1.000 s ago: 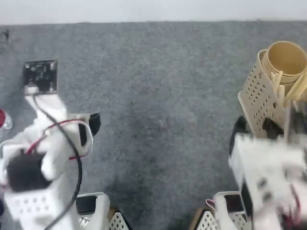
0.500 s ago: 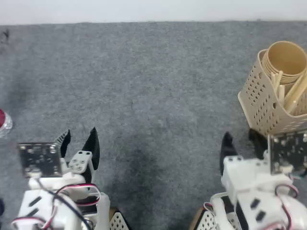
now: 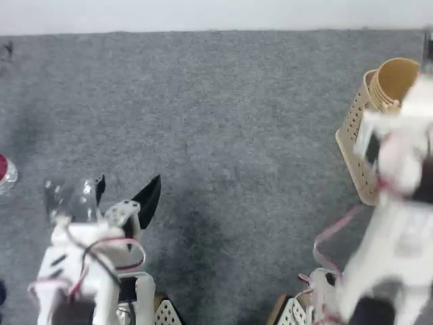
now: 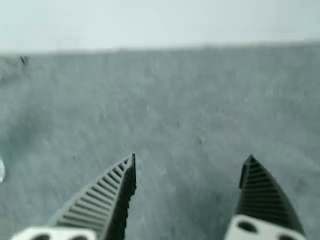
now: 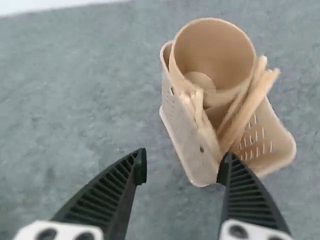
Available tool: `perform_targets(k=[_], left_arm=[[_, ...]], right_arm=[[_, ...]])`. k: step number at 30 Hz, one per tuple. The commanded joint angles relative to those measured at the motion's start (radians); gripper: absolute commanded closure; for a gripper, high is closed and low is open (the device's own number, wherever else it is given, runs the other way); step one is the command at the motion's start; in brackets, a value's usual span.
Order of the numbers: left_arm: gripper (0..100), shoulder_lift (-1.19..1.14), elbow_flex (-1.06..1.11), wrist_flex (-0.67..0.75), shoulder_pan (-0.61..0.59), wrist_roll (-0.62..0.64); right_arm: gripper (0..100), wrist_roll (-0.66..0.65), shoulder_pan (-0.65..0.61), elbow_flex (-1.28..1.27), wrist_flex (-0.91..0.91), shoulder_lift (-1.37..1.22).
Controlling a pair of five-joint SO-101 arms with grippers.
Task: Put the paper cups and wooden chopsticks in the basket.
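Observation:
A beige perforated basket [image 3: 353, 145] stands at the table's right edge, holding stacked paper cups [image 3: 394, 78]. In the right wrist view the basket [image 5: 186, 131] holds the paper cups [image 5: 212, 52], with wooden chopsticks [image 5: 250, 102] leaning beside them inside it. My right gripper [image 5: 185, 160] is open just short of the basket, with nothing between its fingers. The right arm [image 3: 404, 169] is a blur that covers part of the basket. My left gripper [image 3: 125, 195] is open over bare carpet at the front left, and it is empty in its own view as well [image 4: 190, 170].
Grey carpet [image 3: 223, 122] covers the table, with a pale wall behind it. A red and clear object [image 3: 4, 173] sits at the far left edge. Both arm bases stand at the front edge.
The right arm has swung forward and to the right from the front edge and now blurs over the basket. The left gripper has opened wider and shifted slightly right.

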State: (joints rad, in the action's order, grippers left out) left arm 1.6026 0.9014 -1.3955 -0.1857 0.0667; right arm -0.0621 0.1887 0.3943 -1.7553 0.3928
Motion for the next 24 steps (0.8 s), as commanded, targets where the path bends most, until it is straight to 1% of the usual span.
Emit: perform_targets(k=[1,7,11,15,19,21,24], left_arm=[[68,-0.068,0.111,0.064,0.000,0.009],[68,-0.025,0.369,0.233,0.006,0.011],[68,0.021,0.556,0.318,0.006,0.014],[68,0.094,0.665,0.330,0.000,0.009],[68,0.189,0.768,0.338,0.005,0.006],[68,0.227,0.780,0.336,0.002,0.006],[68,0.216,0.780,0.338,0.005,0.006]], right_arm=[[75.7,-0.074,0.038,0.184,-0.031,-0.183],[75.7,-0.181,0.041,0.408,-0.022,-0.384],[75.7,-0.221,0.002,0.572,-0.010,-0.518],[75.7,-0.232,-0.016,0.663,-0.013,-0.671],[75.7,-0.230,-0.024,0.683,-0.015,-0.817],[75.7,-0.230,-0.030,0.683,-0.019,-0.871],[76.6,-0.233,-0.027,0.681,-0.022,-0.931]])
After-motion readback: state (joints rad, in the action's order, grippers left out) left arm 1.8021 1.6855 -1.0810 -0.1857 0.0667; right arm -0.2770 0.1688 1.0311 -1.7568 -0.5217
